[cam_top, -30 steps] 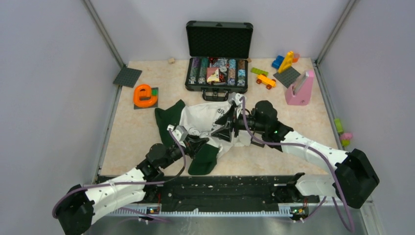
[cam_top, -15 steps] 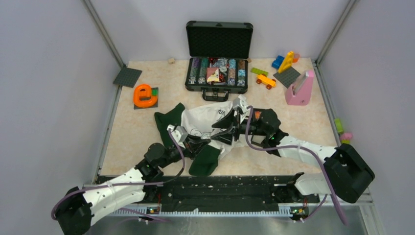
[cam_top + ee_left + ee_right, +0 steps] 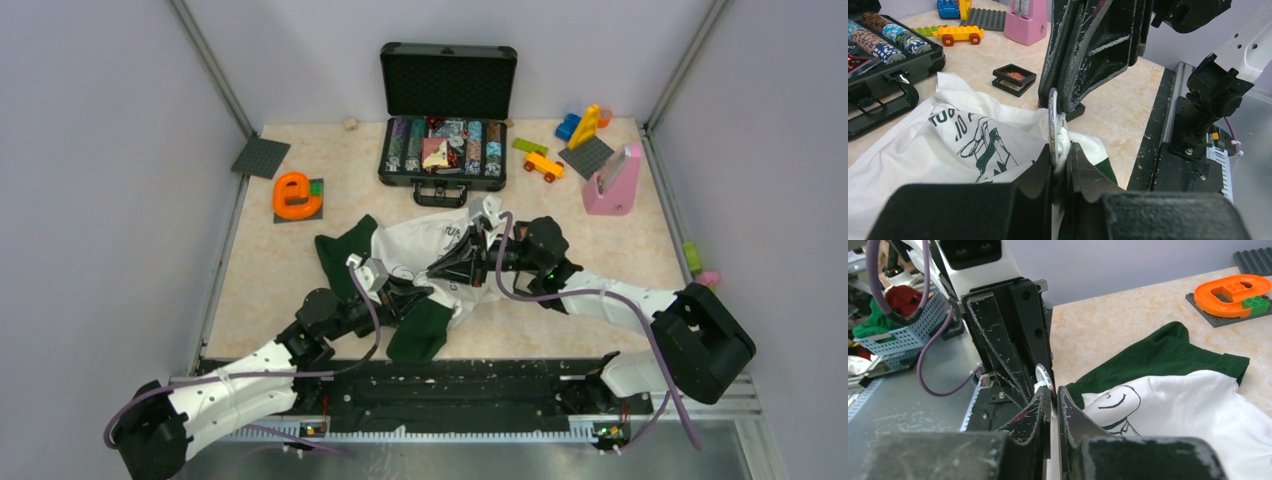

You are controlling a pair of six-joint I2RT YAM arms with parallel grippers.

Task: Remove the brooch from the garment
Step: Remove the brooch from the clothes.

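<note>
The garment (image 3: 415, 245), a white printed T-shirt with green sleeves, lies crumpled in mid-table. My left gripper (image 3: 418, 290) is shut on a raised fold of its white cloth (image 3: 1064, 142). On that fold stands the brooch (image 3: 1052, 125), seen only edge-on as a thin round silvery disc; its face is hidden. Its lower rim sits inside my left jaws. My right gripper (image 3: 440, 272) comes from the opposite side, its jaws nearly together on the brooch's upper rim (image 3: 1044, 376). The two grippers' fingertips (image 3: 1063, 105) almost touch each other.
An open black case (image 3: 445, 140) of chips stands behind the shirt. An orange letter "e" (image 3: 293, 193) lies at the back left; a toy car (image 3: 543, 165), bricks (image 3: 585, 125) and a pink block (image 3: 612, 182) at the back right. A small black framed box (image 3: 1014, 79) lies beside the shirt.
My right gripper has closed from wide apart to nearly together. The left gripper stayed shut on the fold.
</note>
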